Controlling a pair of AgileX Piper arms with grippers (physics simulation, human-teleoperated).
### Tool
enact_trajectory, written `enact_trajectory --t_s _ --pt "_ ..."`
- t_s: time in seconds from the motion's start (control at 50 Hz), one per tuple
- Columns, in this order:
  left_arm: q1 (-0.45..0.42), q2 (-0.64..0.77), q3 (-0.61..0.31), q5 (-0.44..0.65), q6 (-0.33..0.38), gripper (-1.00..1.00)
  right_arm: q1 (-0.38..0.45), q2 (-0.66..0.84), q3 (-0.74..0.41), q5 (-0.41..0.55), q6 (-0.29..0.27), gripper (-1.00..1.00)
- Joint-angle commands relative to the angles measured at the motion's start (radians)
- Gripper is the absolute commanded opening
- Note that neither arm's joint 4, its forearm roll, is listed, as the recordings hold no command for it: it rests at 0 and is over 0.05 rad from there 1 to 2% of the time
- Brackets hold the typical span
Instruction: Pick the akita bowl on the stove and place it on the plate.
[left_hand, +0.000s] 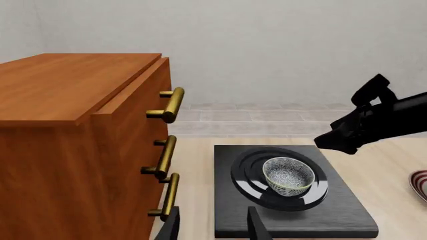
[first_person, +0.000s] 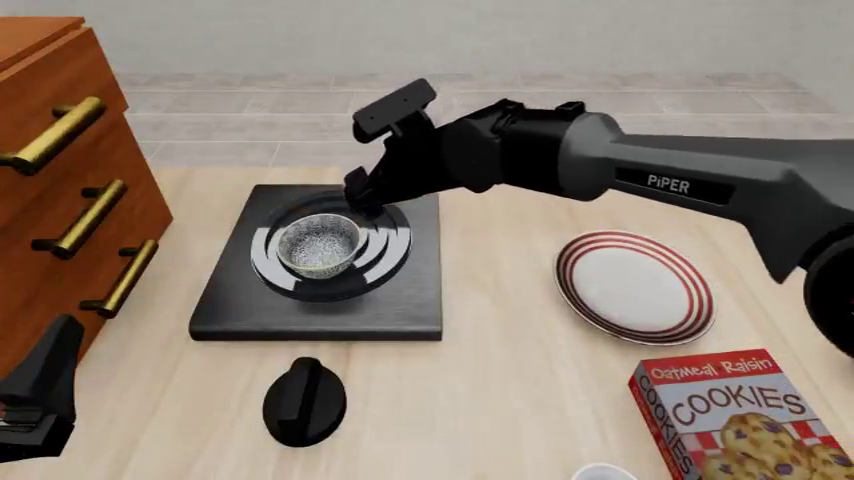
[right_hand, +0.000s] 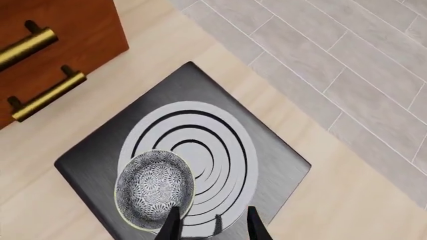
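Step in hand: approach. The right pincer (first_person: 363, 190) hovers over the far edge of the stove (first_person: 227, 310), jaws parted narrowly and gripping nothing. The akita bowl (first_person: 319, 244) sits upright on the burner rings, just below and nearer the arms than the fingertips — not yet between them.

The next move, in my judgement, calls for a short shift toward the bowl and a descent so the fingers straddle its rim before closing; the gap looks tight for the bowl, so widening may be needed first. The plate (first_person: 577, 290) lies well off to the pincer's right on the surface, bare.

The right wrist view shows the fingers (right_hand: 171, 226) offset beside the bowl's rim (a misalignment the front view shows too). The left wrist view shows the left pincer (left_hand: 212, 226), parted and empty, low before the stove beside a wooden drawer cabinet (left_hand: 73, 130) — and the bowl's pale, finely patterned outer wall.
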Motion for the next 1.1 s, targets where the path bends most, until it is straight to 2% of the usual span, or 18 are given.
enact_trajectory --t_s 0.02,0.32,0.66,1.1 --pt "0.0 0.0 0.0 0.0 0.0 1.0 0.014 0.057 -0.039 0.004 0.018 1.0" --pt "0.0 0.0 0.0 0.0 0.0 1.0 0.03 0.146 -0.101 0.018 0.05 1.0" --pt "0.0 0.0 0.0 0.0 0.0 1.0 0.008 0.249 -0.197 0.048 0.061 1.0" --pt "0.0 0.0 0.0 0.0 0.0 1.0 0.024 0.302 -0.195 0.027 0.086 1.0"
